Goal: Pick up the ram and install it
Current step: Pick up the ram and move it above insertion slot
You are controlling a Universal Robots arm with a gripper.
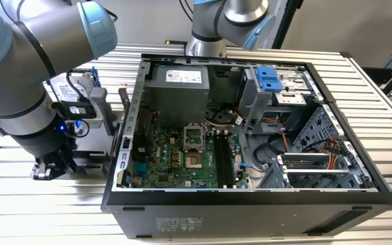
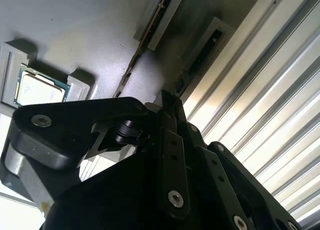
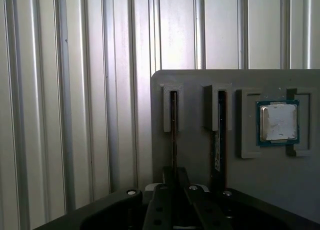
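Observation:
The ram (image 3: 173, 135) is a thin dark stick standing on edge in the slot of a grey holder tray (image 3: 192, 83) nearest the tray's edge, seen also in the second wrist view (image 2: 200, 60). My gripper (image 3: 173, 177) sits right over this stick, its black fingers close together with the stick running in between them; the same shows at the gripper (image 2: 170, 103) in the second wrist view. In the exterior view the gripper (image 1: 48, 171) hangs low at the exterior view's left, beside the open computer case (image 1: 250, 201). The black motherboard slots (image 1: 224, 158) lie inside the case.
A second stick (image 3: 218, 140) stands in the neighbouring slot, and a square silver processor (image 3: 278, 121) lies in a pocket beyond it. The tray rests on a ribbed metal table (image 3: 65, 115). A silver hard drive with blue rails (image 1: 70, 89) stands behind the arm.

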